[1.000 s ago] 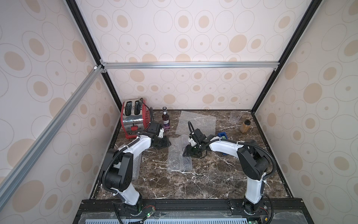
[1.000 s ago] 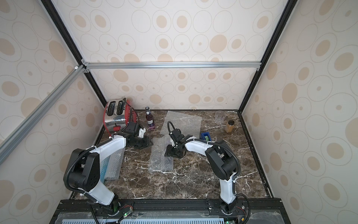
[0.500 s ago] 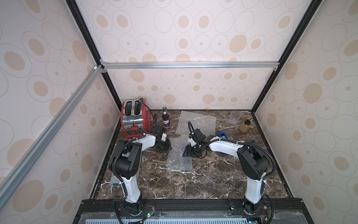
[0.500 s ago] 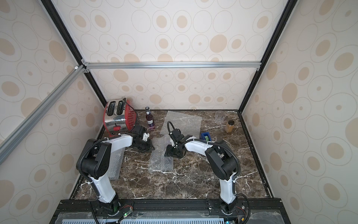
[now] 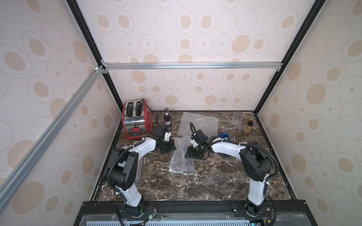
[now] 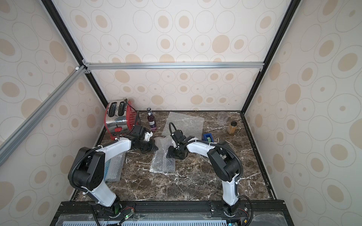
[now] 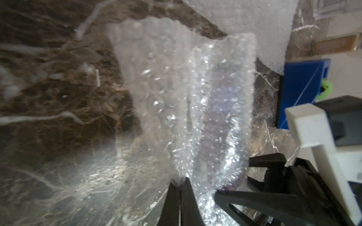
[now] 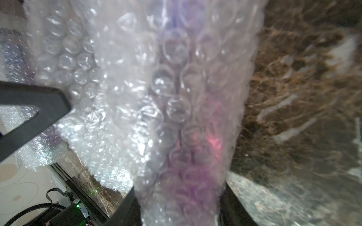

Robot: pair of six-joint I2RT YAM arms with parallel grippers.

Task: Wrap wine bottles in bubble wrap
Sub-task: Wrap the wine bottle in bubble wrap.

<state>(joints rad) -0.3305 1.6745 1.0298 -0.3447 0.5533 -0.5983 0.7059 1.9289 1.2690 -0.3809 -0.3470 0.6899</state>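
Observation:
A purple wine bottle [image 8: 195, 148] lies rolled inside the bubble wrap [image 5: 181, 160] at the middle of the table. My right gripper [image 8: 179, 195] is shut on this wrapped bottle near its middle, one finger on each side. The left gripper [image 7: 179, 181] is shut on the sheet's loose edge, jaws pressed together on the thin plastic, just left of the roll [image 7: 221, 117]. In both top views the two grippers [image 5: 172, 148] [image 5: 191, 154] face each other across the wrap. A second purple wine bottle [image 5: 167, 122] stands unwrapped at the back.
A flat bubble wrap sheet [image 5: 199, 122] lies at the back centre. A red toaster [image 5: 135, 121] fills the back left corner. A blue tape dispenser [image 5: 225, 136], a clear cup [image 5: 237, 118] and an amber jar [image 5: 247, 127] sit at the back right. Wrapped rolls [image 6: 114, 166] lie along the left edge.
The left arm's elbow has swung in toward the table, and its gripper has closed on the edge of the bubble wrap. The right arm has held still.

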